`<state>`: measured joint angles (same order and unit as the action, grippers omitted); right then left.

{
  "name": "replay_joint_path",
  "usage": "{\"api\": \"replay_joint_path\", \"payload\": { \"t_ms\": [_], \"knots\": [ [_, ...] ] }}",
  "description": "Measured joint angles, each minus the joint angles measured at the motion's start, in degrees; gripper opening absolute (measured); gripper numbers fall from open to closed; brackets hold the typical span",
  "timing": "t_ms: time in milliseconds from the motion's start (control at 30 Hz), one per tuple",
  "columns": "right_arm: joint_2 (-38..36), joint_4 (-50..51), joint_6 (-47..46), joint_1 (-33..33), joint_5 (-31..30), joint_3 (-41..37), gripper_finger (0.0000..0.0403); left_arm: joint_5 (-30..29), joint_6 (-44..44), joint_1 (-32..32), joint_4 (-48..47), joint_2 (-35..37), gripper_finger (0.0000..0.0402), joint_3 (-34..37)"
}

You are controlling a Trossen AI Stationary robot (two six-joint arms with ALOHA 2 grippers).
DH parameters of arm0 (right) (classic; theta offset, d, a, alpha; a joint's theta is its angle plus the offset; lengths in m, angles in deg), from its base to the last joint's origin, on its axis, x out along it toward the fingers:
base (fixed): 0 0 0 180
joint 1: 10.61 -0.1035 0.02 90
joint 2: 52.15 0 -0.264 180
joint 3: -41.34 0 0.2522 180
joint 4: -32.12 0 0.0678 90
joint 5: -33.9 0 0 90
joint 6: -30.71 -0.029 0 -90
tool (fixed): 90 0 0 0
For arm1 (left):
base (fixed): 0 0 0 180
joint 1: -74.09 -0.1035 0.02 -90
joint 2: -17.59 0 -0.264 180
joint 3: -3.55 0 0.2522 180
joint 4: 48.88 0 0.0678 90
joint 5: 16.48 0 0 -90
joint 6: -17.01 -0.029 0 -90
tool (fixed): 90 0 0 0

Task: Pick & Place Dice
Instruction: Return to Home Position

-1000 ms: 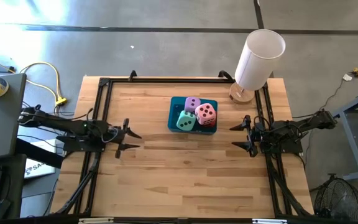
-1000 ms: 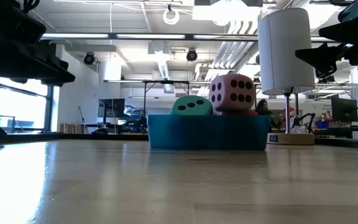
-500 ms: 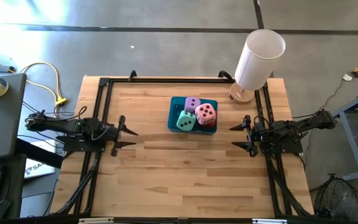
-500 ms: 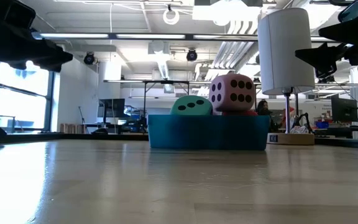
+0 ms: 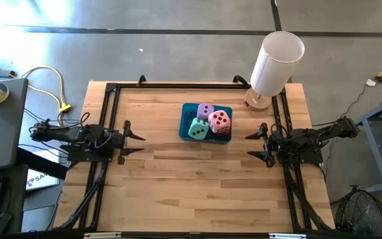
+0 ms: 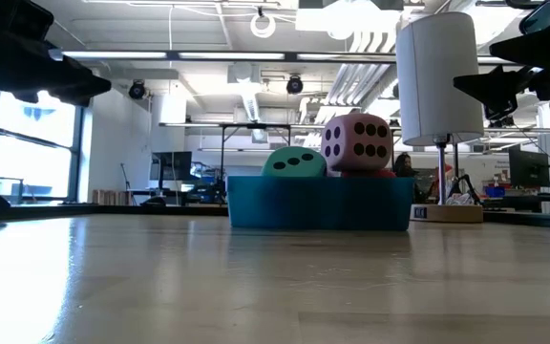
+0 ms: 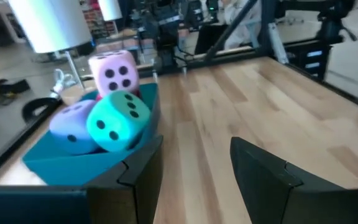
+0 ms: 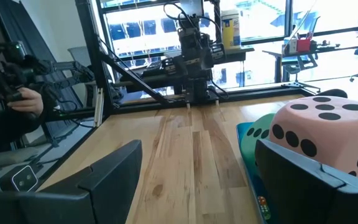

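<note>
The four dice sit heaped in the teal plastic tray [image 5: 183, 123], between the two grippers and ahead of each one's fingers: pink [image 5: 219, 120] rides on red [image 5: 225, 131], with mint green [image 5: 198, 129] and lilac [image 5: 205, 111] alongside. They look soft, light and matte with rounded corners, so a pinch across opposite flat faces should hold. The left gripper [image 5: 140, 144] and right gripper [image 5: 247, 146] are both spread and empty over the wooden table [image 5: 197, 186].

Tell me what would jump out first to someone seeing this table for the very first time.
The teal tray, upper middle of the table from above, is heaped with dice: the pink die on top, the mint green die and lilac die beside it, the red die mostly hidden beneath. A tall white cylinder stands at the upper right corner. The left gripper and right gripper hang open and empty at the sides.
</note>
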<state>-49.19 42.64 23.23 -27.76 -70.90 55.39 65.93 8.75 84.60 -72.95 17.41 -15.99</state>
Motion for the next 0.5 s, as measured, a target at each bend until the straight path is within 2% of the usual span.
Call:
{"api": "replay_joint_path", "payload": {
  "t_ms": [200, 500],
  "knots": [
    [0.00, 0.00, 0.00, 0.02, 0.01, 0.00, 0.0305, 7.41, 3.36, 0.00, -0.83, 0.00, 0.0179, 0.17],
    [0.00, 0.00, 0.00, 0.01, -0.01, 0.00, 0.0305, 7.91, 8.02, 0.00, -0.80, -0.03, 0.0179, 1.25]
  ]
}}
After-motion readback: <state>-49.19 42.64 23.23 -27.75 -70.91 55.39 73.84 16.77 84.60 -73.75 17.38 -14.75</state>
